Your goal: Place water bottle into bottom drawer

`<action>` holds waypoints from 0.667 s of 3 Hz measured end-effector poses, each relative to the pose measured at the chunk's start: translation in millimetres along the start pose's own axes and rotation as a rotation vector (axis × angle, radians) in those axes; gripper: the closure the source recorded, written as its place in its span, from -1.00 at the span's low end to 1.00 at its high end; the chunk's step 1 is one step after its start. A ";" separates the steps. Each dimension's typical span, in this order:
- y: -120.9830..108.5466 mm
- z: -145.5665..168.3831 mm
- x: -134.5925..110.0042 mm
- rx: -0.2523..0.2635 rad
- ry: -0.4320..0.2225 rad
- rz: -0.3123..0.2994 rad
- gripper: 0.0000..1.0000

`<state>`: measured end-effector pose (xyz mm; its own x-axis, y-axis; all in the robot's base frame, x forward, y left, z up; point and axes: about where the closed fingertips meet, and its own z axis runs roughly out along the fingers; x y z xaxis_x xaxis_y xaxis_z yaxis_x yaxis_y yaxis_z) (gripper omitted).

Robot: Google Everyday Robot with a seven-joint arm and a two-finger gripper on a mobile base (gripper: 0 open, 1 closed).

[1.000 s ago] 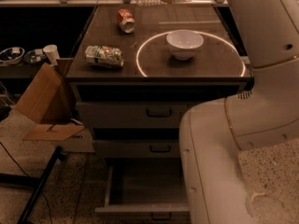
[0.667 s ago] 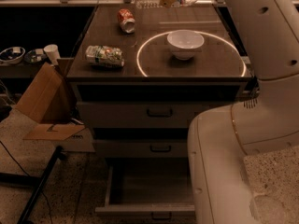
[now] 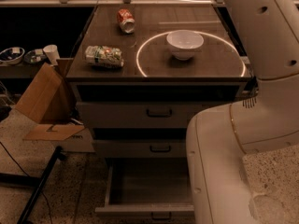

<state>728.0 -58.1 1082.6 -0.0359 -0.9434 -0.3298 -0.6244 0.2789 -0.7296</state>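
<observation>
Bottom drawer (image 3: 140, 211) is pulled out and waiting, its grey tray bare as far as I can see. The right end of it is covered by the big white arm (image 3: 233, 167) filling the foreground. The gripper is nowhere in shot, somewhere beyond that arm or off the edge, but it is shut, though I can't tell whether it holds anything. The bottle just shows at the top edge of the shot: not on the tabletop (image 3: 205, 69), not in the visible part of the tray.

My read is that this is the carry-and-lower stage. To do it well, bring the bottle in over the open tray, clear of the middle drawer (image 3: 140, 148) overhanging the back. Keep it low and lay it lengthwise, so it settles and doesn't roll. Let go only once it's inside the front panel.

Up top, a white bowl (image 3: 185, 43) sits inside a glowing ring. A crushed green can (image 3: 104, 56) lies at the left edge, a red can (image 3: 125, 21) further back. None of these are the target. A cardboard box (image 3: 39, 97) leans at the left of the cabinet and a black stand leg (image 3: 39, 185) crosses the floor, both well away from the drawer. The real obstruction is the arm's own bulk.
</observation>
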 end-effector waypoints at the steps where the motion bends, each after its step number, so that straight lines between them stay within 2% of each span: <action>1: -15.1 -3.5 -6.5 0.017 -0.003 -0.008 1.00; 2: -36.3 -0.9 -18.9 0.030 -0.013 -0.019 1.00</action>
<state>750.6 -50.6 1115.8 -0.0141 -0.9460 -0.3238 -0.6010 0.2668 -0.7534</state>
